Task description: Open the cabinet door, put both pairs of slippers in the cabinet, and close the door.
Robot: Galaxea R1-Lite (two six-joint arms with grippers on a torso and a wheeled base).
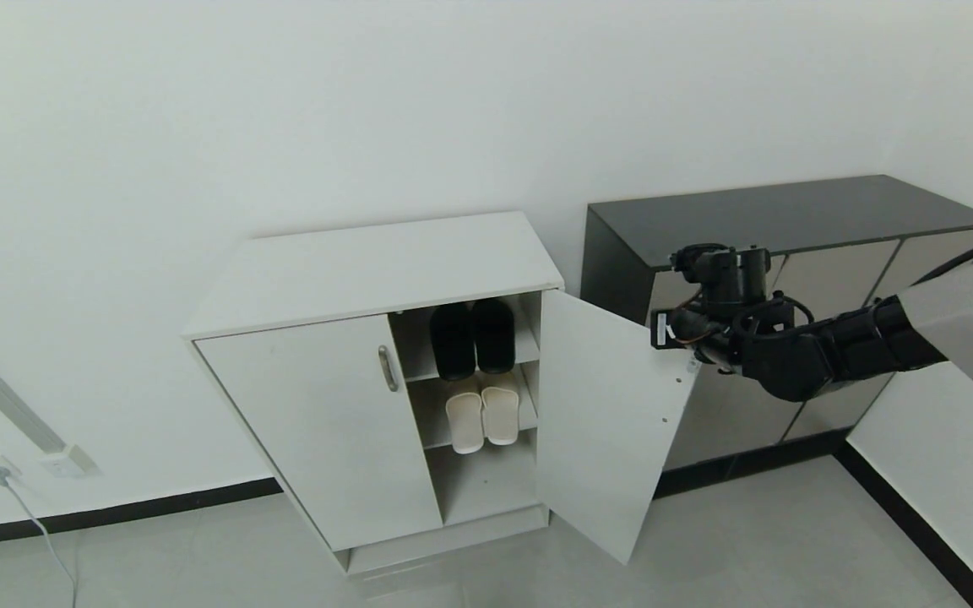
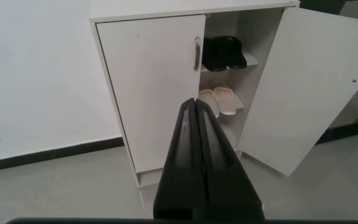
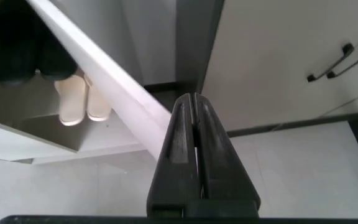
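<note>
Nearest, the left claw (image 2: 196,112), its black fingers pressed together on nothing, points at the white two-door wooden cabinet (image 1: 368,266). The cabinet's right door (image 1: 605,414) stands swung open and its left door (image 1: 317,422) is closed. The right claw (image 3: 196,109), fingers also together and empty, sits just beside the open door's upper outer edge, likely placed to push it closed. Inside are two pairs, four slippers in all. One black pair (image 1: 474,338) sits on the upper shelf and one cream-white pair (image 1: 482,418) on the shelf below. Only closing appears left. Far right stands one dark-topped grey sideboard (image 1: 790,211).
</note>
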